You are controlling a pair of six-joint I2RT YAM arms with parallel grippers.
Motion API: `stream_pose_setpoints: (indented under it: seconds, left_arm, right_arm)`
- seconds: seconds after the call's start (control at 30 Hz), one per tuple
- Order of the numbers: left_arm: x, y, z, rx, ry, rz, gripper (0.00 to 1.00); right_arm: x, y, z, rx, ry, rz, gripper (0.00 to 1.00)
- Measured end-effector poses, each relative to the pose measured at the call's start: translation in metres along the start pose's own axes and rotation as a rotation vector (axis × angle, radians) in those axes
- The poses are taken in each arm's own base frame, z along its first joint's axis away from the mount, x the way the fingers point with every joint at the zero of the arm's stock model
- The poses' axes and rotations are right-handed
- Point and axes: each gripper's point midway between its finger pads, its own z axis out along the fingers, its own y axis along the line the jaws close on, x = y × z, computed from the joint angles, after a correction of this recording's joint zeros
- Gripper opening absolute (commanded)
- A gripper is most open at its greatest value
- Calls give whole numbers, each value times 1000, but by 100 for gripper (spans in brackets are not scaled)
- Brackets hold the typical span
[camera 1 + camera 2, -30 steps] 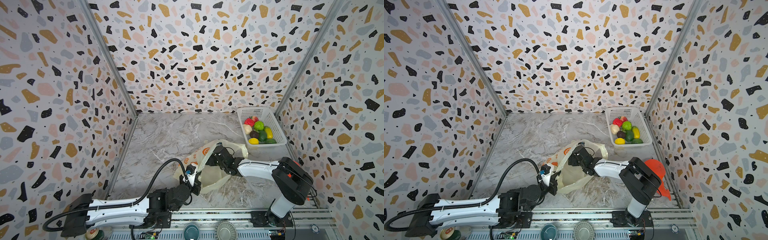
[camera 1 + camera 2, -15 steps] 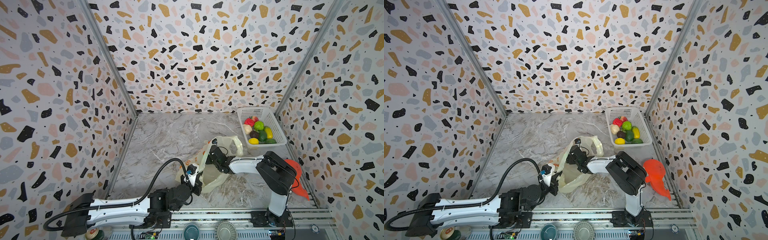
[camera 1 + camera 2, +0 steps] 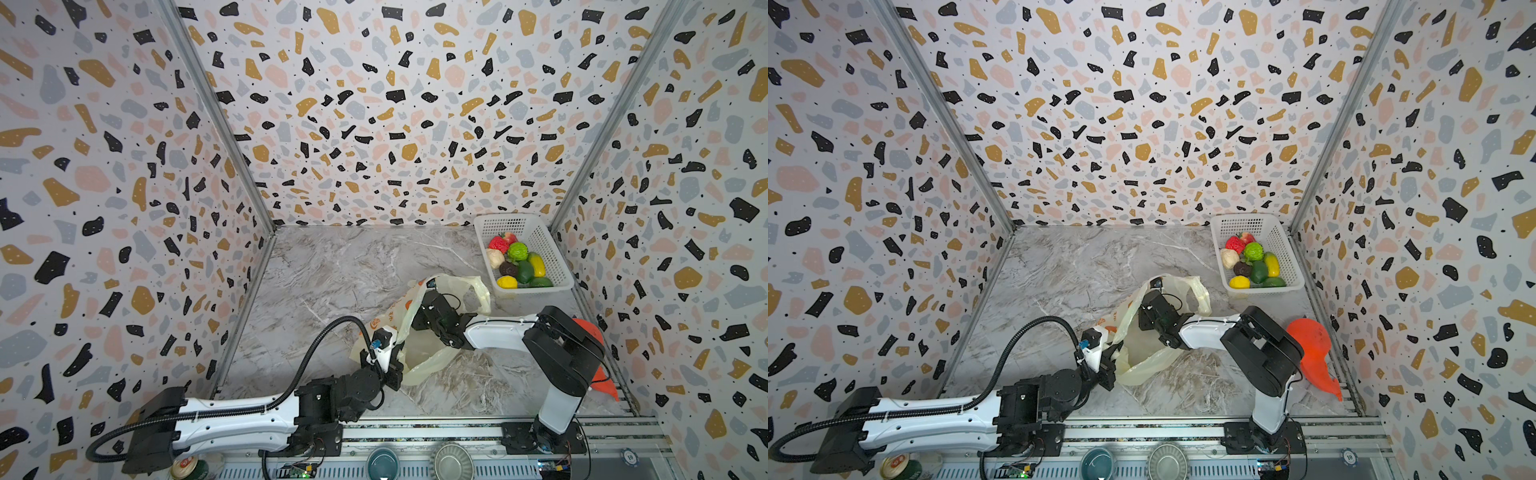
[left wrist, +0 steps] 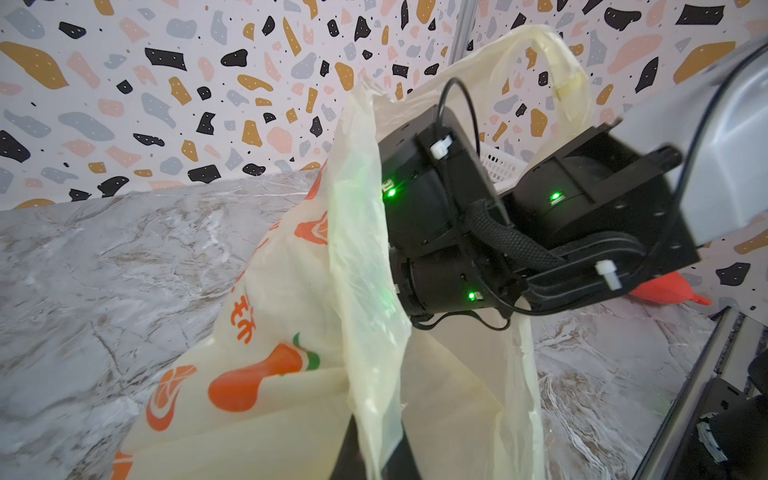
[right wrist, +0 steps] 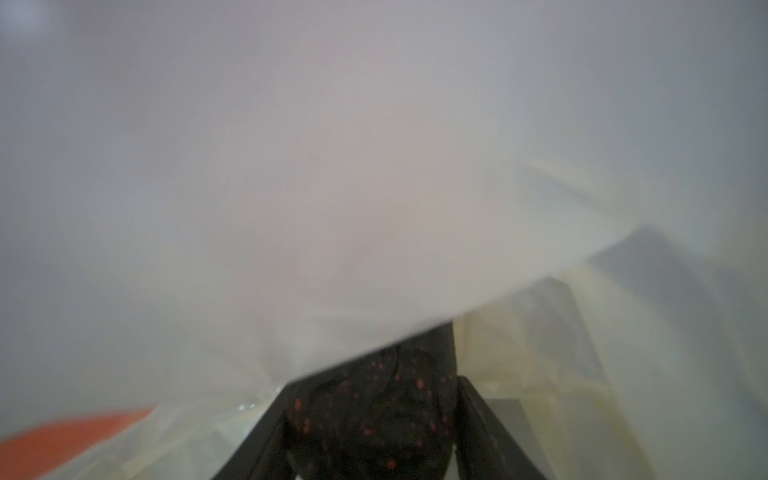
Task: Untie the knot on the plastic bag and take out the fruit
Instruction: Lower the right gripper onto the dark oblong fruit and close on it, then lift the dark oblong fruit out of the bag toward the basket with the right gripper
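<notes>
Bag first: plastic bag (image 3: pixel 422 359) lies low-ctr in both top views on the marble tabletop (image 3: pixel 332 270). Its mouth is spread wide, w/ one handle loop (image 3: pixel 481 294) flopped toward the white basket (image 3: pixel 555 257) at mid-right.

Print on the bag is orange. L wrist view shows an orange logo w/ a green leaf (image 4: pixel 249 382) and a column of orange characters (image 4: pixel 245 320), too creased to read.

L gripper (image 4: pixel 379 457) is clenched on the bag's near rim, and film runs up from btwn its fingers.

R arm (image 3: pixel 498 328) reaches in from the right, into the bag's mouth. R gripper's fingers are hidden in the bag in the top views. R wrist view is mostly fogged by film over the lens. It shows two black fingers (image 5: pixel 486 428) flanking a dark fruit w/ red specks (image 5: pixel 374 419) inside the bag; can't tell if they press it or stand off.

Basket holds red, green, yellow and brown fruit.

Bottom right of a top view has a round token marked "10" (image 3: pixel 630 457). Bottom left has a can w/ red-green label (image 3: pixel 189 469), text unreadable.
</notes>
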Motion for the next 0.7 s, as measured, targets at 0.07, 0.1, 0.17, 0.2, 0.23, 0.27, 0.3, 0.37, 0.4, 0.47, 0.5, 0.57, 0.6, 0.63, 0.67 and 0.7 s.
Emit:
stream_pose_setpoints:
  seconds: [0.07,0.1,0.17,0.2,0.23,0.27,0.3,0.37,0.4,0.47,0.5,0.57,0.6,0.63,0.67,0.7]
  left_arm:
    - [3,2,1,-9,4,6,0]
    - [4,3,1,-15,6,10,0]
    - [6,6,1,-29,6,14,0]
    - [6,6,1,-33,5,14,0]
    - [6,7,1,-37,3,14,0]
    - [6,8,1,-40,2,14,0]
    - [5,9,1,-46,0,14,0]
    - [4,10,1,-54,-4,14,0]
    - [4,10,0,-56,-5,14,0]
    - [4,11,0,-62,-8,14,0]
    - [3,12,0,-66,-10,13,0]
    - [3,13,0,-72,-12,13,0]
    - [3,13,0,-74,-13,14,0]
    - [3,14,0,-77,-13,14,0]
    - [3,14,0,-78,-13,15,0]
    - [3,14,0,-81,-12,16,0]
  right_arm:
    - [0,7,-9,-39,15,-2,54]
    - [1,10,-14,-61,23,-3,54]
    - [5,16,-22,-96,44,-6,54]
    - [8,18,-27,-113,56,-8,54]
    - [11,20,-31,-129,71,-10,54]
    - [13,22,-34,-141,83,-11,54]
    - [17,22,-38,-153,101,-13,54]
    - [24,23,-47,-170,127,-15,54]
    - [28,23,-51,-178,141,-17,54]
    - [32,23,-60,-192,160,-20,54]
    - [33,24,-65,-200,166,-23,54]
    - [34,28,-75,-223,178,-32,54]
    - [33,30,-79,-233,180,-39,54]
    - [33,33,-84,-240,181,-47,54]
    - [34,36,-88,-249,186,-57,54]
    - [38,40,-92,-258,197,-69,54]
